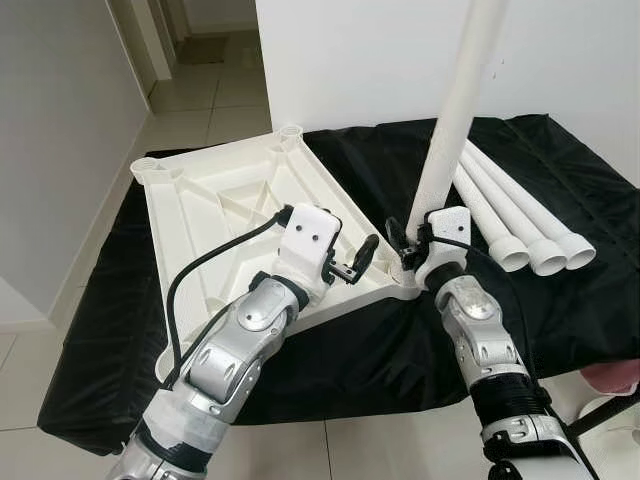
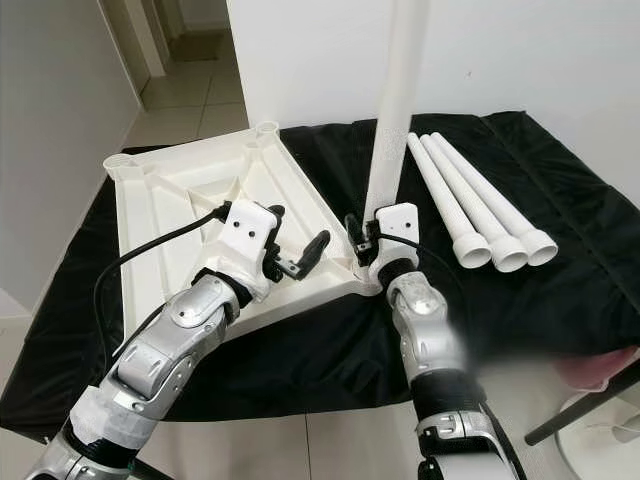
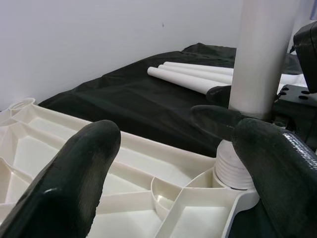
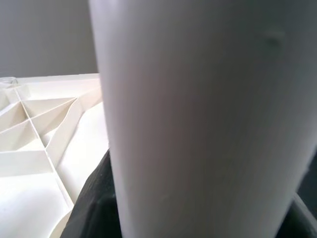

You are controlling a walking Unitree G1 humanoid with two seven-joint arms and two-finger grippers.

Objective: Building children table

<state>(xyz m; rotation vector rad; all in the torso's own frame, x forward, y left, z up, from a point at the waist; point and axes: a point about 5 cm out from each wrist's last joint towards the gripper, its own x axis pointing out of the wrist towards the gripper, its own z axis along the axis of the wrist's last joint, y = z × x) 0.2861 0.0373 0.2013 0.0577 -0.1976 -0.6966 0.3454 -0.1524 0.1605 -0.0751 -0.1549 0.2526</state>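
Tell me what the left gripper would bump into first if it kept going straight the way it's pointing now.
Most likely the upright white leg standing in the tabletop's corner socket, held by the right gripper. The open left gripper points across that corner toward it; depth is unclear, so the right gripper might come first.

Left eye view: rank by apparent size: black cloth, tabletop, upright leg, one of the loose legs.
1. black cloth
2. tabletop, upside down
3. upright leg, clamped in the right hand
4. loose leg

The last two are probably identical; the upright one runs off frame and is nearer the camera.
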